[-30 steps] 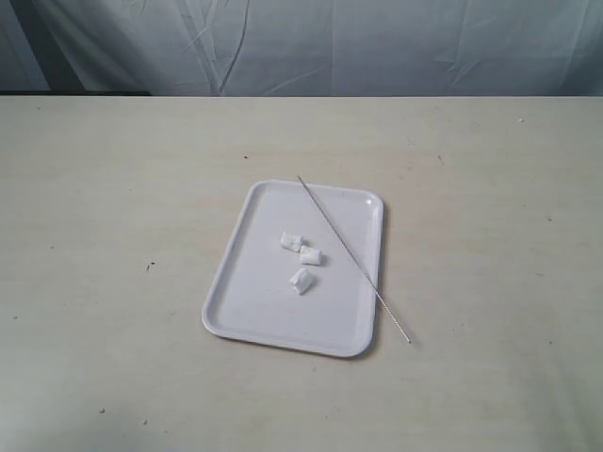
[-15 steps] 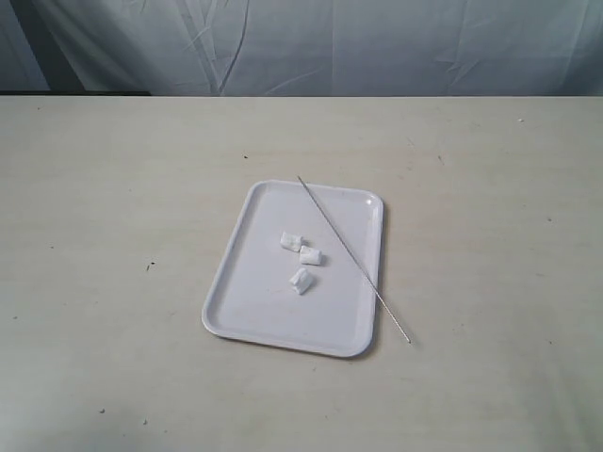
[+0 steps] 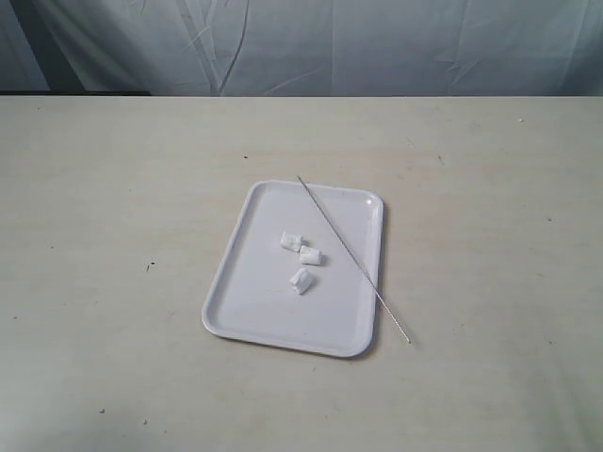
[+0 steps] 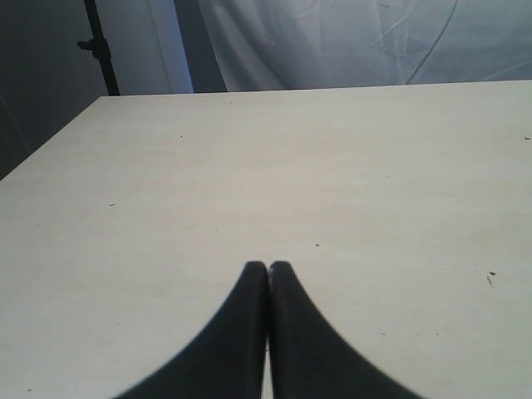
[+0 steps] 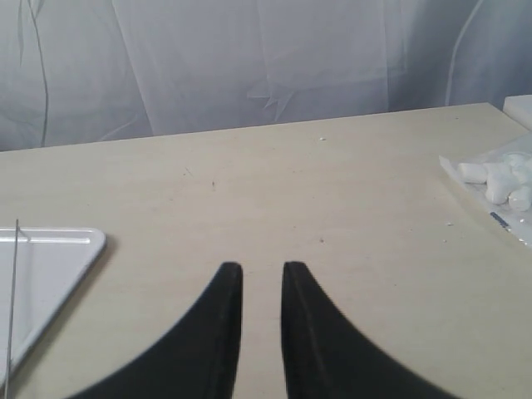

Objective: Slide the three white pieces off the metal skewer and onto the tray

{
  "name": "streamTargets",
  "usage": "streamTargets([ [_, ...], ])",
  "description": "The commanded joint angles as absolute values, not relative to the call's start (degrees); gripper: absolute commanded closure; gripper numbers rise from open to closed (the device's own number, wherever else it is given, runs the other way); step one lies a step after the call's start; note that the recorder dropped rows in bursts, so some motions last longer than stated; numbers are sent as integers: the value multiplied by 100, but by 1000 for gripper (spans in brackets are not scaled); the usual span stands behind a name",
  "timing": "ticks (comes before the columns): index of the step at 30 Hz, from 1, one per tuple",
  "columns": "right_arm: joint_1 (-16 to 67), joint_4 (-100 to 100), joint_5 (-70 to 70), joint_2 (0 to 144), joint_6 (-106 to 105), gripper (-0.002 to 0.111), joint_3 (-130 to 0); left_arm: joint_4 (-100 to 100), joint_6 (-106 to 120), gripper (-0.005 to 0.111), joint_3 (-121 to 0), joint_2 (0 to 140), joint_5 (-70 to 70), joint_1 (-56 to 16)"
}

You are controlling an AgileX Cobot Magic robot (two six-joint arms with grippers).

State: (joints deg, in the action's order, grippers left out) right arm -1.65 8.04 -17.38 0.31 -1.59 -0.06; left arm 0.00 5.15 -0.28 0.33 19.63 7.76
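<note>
Pieces (image 3: 311,256) lay loose on the tray (image 3: 254,301), skewer (image 3: 354,259) across it; left gripper (image 4: 268,268) pressed together, right gripper (image 5: 262,268) spread, empty.

Smooth, glossy plastic is shown by the flat white rectangular tray (image 3: 252,294), bare grey metal by the long thin skewer (image 3: 354,259), a soft matt surface by the three small white chunks (image 3: 309,256), and a matt, grained finish by the pale tabletop (image 3: 113,188).

Tray (image 5: 90,239) partly outside right wrist view
</note>
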Motion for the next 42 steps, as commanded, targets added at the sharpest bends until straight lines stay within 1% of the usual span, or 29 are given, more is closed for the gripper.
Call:
streamTargets([
  [1, -196, 819, -1704, 0, -157, 91, 0, -49, 516, 107, 0, 0, 1929, 781],
  [9, -196, 847, -1745, 0, -157, 91, 0, -49, 516, 107, 0, 0, 1929, 781],
  [17, -196, 847, -1745, 0, -157, 91, 0, -59, 516, 107, 0, 0, 1929, 430],
  [42, -196, 952, -1745, 0, -157, 91, 0, -35, 516, 107, 0, 0, 1929, 433],
])
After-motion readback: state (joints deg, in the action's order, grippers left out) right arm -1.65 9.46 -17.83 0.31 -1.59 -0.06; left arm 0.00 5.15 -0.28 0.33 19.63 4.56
